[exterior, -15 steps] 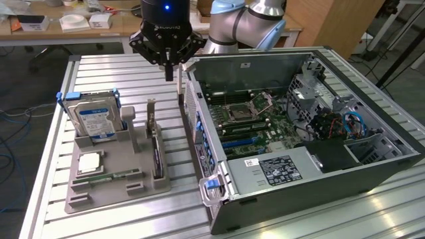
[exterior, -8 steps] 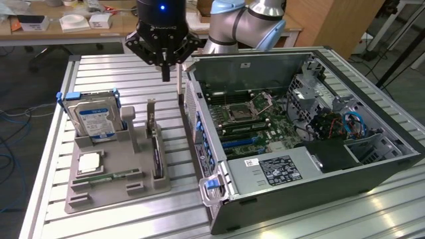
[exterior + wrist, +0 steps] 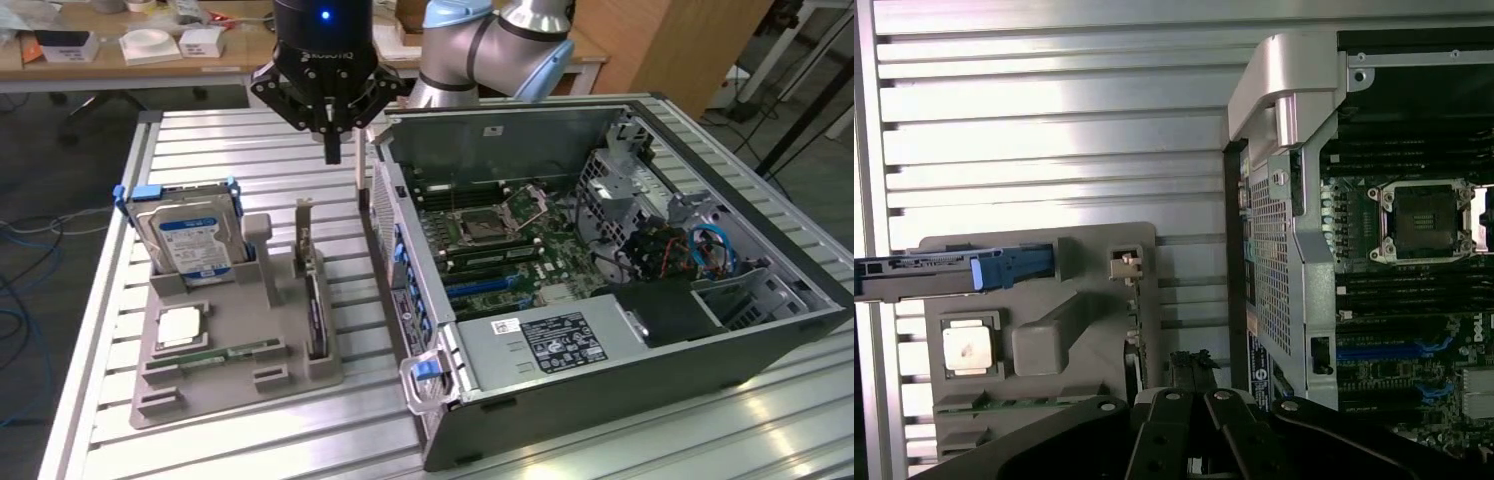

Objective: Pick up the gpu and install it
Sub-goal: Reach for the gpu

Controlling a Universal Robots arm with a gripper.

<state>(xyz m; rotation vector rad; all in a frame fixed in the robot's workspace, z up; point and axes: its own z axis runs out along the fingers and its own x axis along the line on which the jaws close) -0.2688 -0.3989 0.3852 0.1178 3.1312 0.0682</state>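
My end effector, clenched on nothing, hangs over the tabletop beside the gpu, which stands on edge in the grey tray, long axis running parallel to the computer case.

Gripper, fingers together and empty, above the slatted table between the grey tray and the open case. The gpu stands on edge in the tray slot nearest the case; the hard drive stands upright on the tray's other side
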